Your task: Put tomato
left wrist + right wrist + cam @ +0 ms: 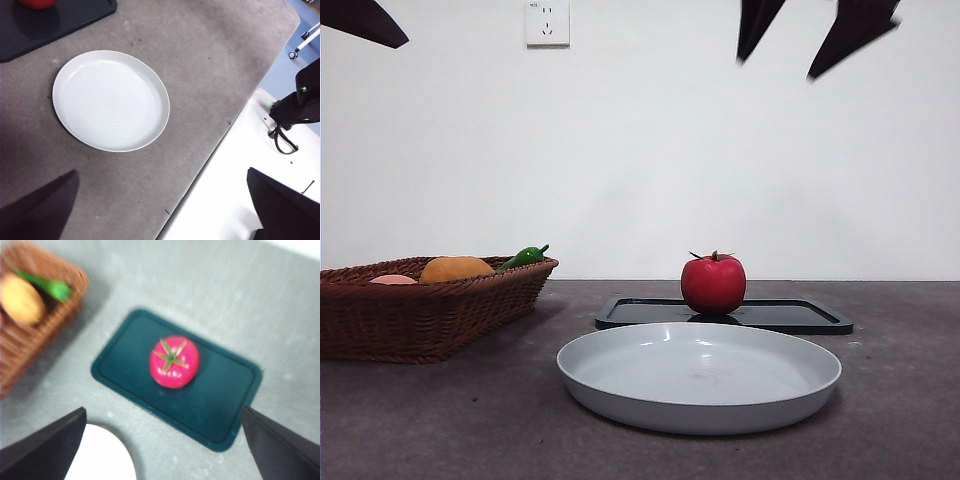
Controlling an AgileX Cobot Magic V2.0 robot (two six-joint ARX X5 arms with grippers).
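Tomato (713, 284) sits upright on the dark tray (800, 316), untouched, near the tray's middle. White plate (700, 375) lies just beside the tray; basket (420, 305) with orange fruit (456, 268) and green pepper (525, 256) stands apart on the grey tabletop (900, 400). Right gripper (165, 440) hangs above the tomato, jaws spread, empty; left gripper (165, 210) likewise spread, empty.

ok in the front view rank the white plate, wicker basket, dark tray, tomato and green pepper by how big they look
1. white plate, widest, though nearest the camera
2. wicker basket, though cut off at the picture's edge
3. dark tray
4. tomato
5. green pepper, partly hidden
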